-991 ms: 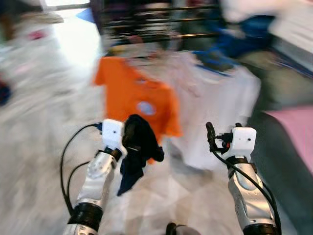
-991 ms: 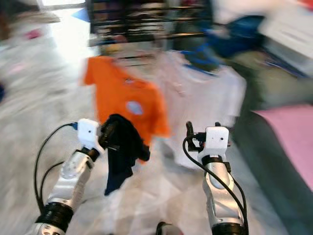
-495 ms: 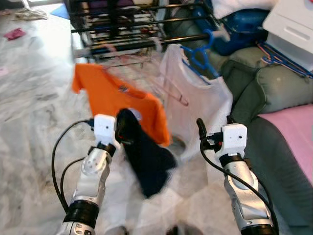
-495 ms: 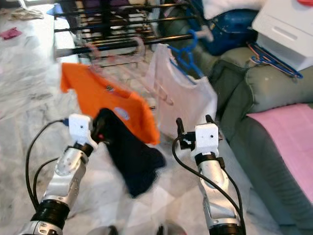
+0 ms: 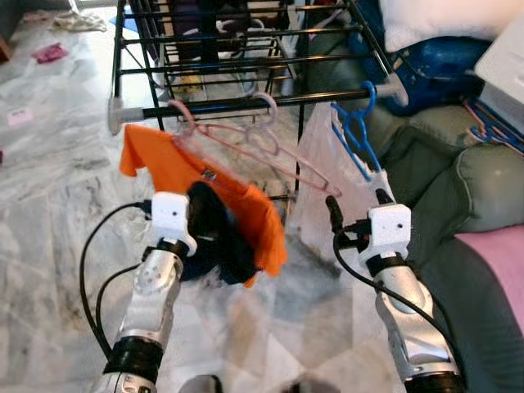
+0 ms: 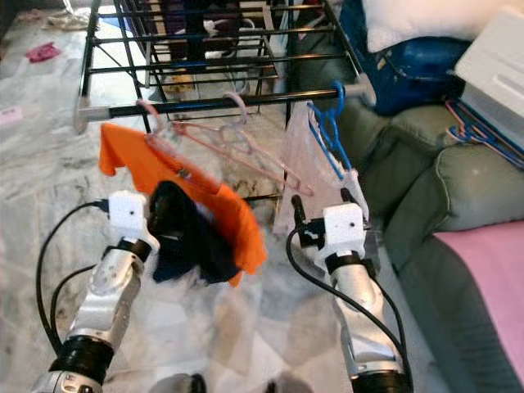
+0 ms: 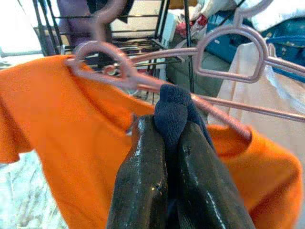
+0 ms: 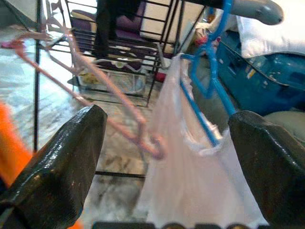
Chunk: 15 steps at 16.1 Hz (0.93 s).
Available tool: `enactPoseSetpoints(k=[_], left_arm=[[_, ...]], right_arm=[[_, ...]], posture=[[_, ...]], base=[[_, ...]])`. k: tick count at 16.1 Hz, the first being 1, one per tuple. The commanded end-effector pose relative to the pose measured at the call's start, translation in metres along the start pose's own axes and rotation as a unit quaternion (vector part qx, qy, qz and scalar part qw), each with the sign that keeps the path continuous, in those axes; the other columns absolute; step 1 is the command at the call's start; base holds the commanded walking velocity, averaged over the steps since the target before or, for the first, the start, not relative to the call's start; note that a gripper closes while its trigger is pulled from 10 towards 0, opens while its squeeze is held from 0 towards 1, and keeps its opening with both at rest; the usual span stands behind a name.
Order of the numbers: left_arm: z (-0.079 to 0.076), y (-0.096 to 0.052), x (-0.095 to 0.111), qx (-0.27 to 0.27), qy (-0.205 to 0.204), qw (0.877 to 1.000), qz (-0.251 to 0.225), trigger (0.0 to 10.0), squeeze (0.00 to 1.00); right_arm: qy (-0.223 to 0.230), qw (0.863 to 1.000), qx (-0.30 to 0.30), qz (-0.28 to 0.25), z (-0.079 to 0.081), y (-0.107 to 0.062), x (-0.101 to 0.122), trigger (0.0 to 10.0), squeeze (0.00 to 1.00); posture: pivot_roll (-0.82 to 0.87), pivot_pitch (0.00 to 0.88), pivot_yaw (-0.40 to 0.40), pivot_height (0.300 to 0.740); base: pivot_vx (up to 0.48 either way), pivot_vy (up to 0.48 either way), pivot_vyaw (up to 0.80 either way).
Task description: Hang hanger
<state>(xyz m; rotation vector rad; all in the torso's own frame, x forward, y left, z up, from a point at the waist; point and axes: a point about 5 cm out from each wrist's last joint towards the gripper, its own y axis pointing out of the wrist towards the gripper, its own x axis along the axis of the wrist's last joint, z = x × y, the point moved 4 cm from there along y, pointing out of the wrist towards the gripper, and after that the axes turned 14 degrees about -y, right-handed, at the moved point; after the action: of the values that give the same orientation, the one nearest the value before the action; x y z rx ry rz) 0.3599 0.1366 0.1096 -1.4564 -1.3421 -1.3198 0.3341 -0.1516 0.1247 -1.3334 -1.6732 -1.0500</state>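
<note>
dark navy garment [image 7: 174, 110] pinched between the clenched fingers of the left gripper [image 7: 167, 143], bunched in front of the orange shirt [image 5: 246, 209] | pink hangers [image 5: 254, 139] and blue hanger [image 5: 356, 131] hook on the drying rack rail [image 5: 246, 105] | right gripper [image 8: 157, 157] spread wide, holding nothing, near the white shirt [image 8: 190, 176]

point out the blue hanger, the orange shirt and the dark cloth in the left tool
blue hanger [image 6: 330, 131]: right eye view, on its neck below the hook
orange shirt [image 5: 154, 161]: left eye view, on its upper chest
dark cloth [image 7: 172, 110]: left wrist view, on the bunched fold pinched between the fingers
</note>
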Motion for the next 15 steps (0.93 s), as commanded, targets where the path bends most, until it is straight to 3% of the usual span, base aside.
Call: enactPoseSetpoints(k=[1, 3, 13, 15], left_arm=[[-0.0102, 0.0020, 0.0021, -0.008, 0.012, 1.000, -0.008, 10.0, 0.00], [-0.0088, 0.0013, -0.0014, -0.006, 0.002, 1.000, 0.001, 10.0, 0.00], [-0.0114, 0.0046, -0.0018, -0.016, 0.000, 1.000, 0.006, 10.0, 0.00], [-0.0113, 0.0038, -0.0041, -0.014, 0.004, 1.000, 0.009, 10.0, 0.00]], right_arm=[[-0.003, 1.000, -0.005, 0.013, -0.0070, -0.0049, -0.0071, 10.0, 0.00], [-0.001, 1.000, 0.005, 0.010, -0.0030, -0.0057, -0.0061, 10.0, 0.00], [-0.004, 1.000, 0.008, 0.009, -0.0006, -0.0044, -0.0052, 10.0, 0.00], [-0.003, 1.000, 0.007, 0.009, -0.0006, -0.0054, -0.0060, 10.0, 0.00]], posture=[[-0.01, 0.169, -0.055, 0.740], [-0.01, 0.168, -0.054, 0.740], [-0.01, 0.166, -0.053, 0.740], [-0.01, 0.166, -0.050, 0.740]], base=[[0.000, 0.000, 0.00], [0.000, 0.000, 0.00], [0.000, 0.456, 0.00], [0.000, 0.180, 0.00]])
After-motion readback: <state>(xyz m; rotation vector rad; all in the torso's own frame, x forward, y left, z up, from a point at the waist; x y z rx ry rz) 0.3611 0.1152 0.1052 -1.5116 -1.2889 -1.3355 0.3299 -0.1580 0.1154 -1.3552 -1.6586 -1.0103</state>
